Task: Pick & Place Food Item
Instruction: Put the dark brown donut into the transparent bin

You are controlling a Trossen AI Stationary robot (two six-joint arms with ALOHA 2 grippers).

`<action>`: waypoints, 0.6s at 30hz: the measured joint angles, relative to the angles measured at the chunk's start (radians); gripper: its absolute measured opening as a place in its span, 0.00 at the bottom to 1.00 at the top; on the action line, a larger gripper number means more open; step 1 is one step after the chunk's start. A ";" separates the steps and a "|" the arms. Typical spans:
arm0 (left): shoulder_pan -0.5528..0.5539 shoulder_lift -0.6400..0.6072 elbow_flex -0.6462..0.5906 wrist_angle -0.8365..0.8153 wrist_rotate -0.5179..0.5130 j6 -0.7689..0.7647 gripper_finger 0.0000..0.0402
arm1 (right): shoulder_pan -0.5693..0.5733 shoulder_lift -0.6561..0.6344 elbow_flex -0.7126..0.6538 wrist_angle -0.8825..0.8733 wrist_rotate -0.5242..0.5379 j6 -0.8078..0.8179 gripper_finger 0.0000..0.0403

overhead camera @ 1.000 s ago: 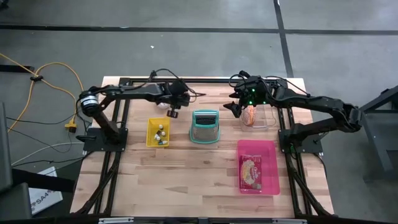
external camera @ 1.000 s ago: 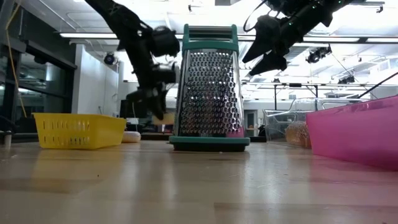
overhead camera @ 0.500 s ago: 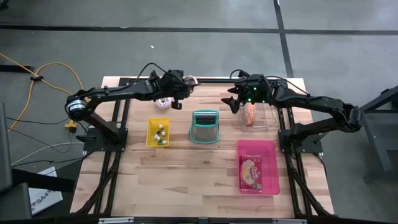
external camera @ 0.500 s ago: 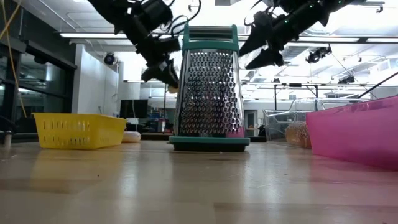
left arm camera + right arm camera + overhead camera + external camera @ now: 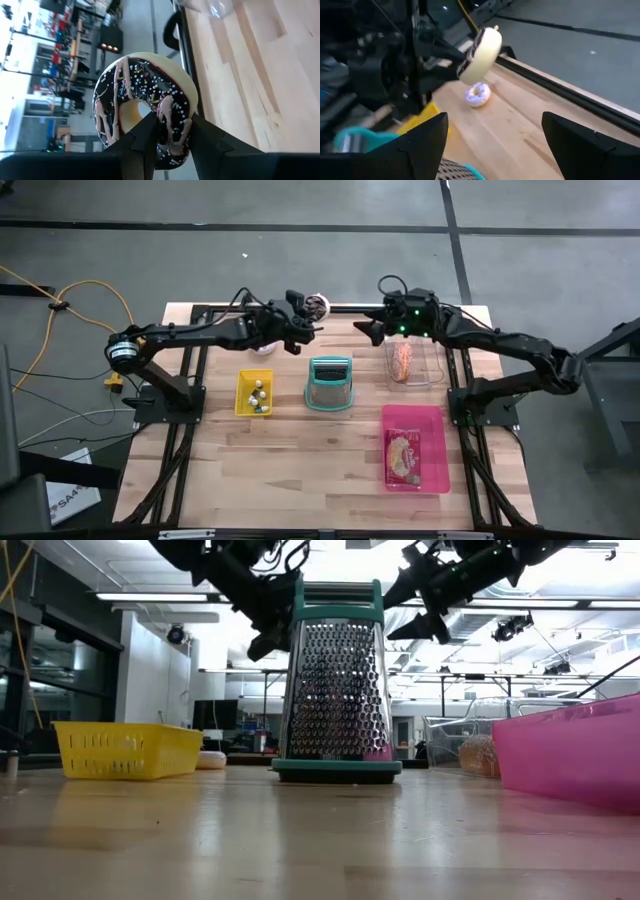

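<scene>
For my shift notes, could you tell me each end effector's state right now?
Left end effector: shut on the donut.
Right end effector: open, empty.

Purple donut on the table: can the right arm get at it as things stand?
Probably not directly: the left tool, holding the chocolate donut, hangs between the open right tool and the purple donut.

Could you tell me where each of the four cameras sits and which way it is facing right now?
High view: above the table, looking down at a slant; both arms, left gripper, right gripper, grater.
Low view: at table-top height, looking level across to the room; both grippers enter from above.
Left wrist view: on the left wrist, looking past its fingers clamped on the donut.
Right wrist view: on the right wrist, facing the left arm; its open fingers show below.
Shared: both wrist views show the donut; high and low views share the grater.
</scene>
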 joint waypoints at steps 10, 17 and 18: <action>-0.044 0.000 0.000 0.146 0.001 0.103 0.24 | -0.063 0.083 0.000 0.179 -0.160 0.122 0.77; -0.028 0.000 0.000 0.160 0.001 0.132 0.24 | -0.062 0.150 0.000 0.343 -0.179 0.161 0.77; -0.024 0.000 0.000 0.160 0.001 0.137 0.24 | -0.062 0.159 0.000 0.360 -0.178 0.162 0.77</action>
